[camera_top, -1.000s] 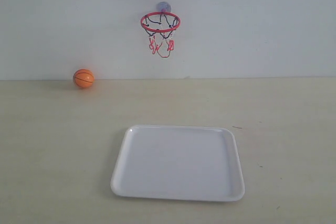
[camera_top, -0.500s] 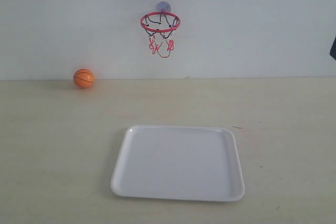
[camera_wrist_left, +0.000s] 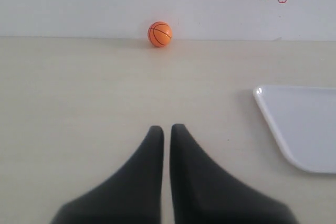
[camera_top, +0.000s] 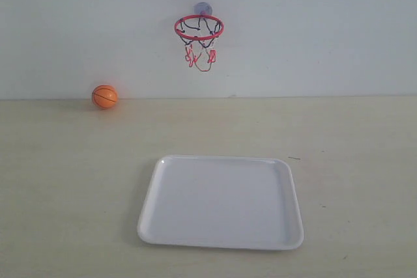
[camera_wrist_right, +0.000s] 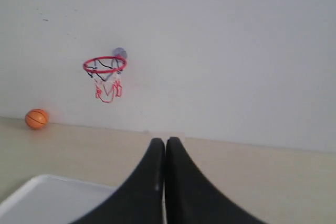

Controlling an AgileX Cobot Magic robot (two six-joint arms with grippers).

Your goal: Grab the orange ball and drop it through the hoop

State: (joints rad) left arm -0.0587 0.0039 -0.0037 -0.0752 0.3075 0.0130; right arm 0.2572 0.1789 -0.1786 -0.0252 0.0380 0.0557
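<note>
Orange ball (camera_top: 104, 96) sits on the desk (camera_top: 58, 180) at the foot of the white wall (camera_top: 326, 30), on the left side of the exterior view, touching nothing but the desk surface. Up the wall and to its right hangs the hoop (camera_top: 199, 28), its red ring level, the string net dangling beneath and the bluish suction cup stuck to the wall behind it. A white tray (camera_top: 221, 203) lies flat on the desk nearer the camera, below the hoop and well apart from the ball. The left hand (camera_wrist_left: 166, 128) is clenched on nothing, its two dark fingers (camera_wrist_left: 149, 156) drawn together with only a thin slit between, pointing toward the ball far ahead. The right hand (camera_wrist_right: 165, 141) is likewise clenched and empty, raised facing the wall.
</note>
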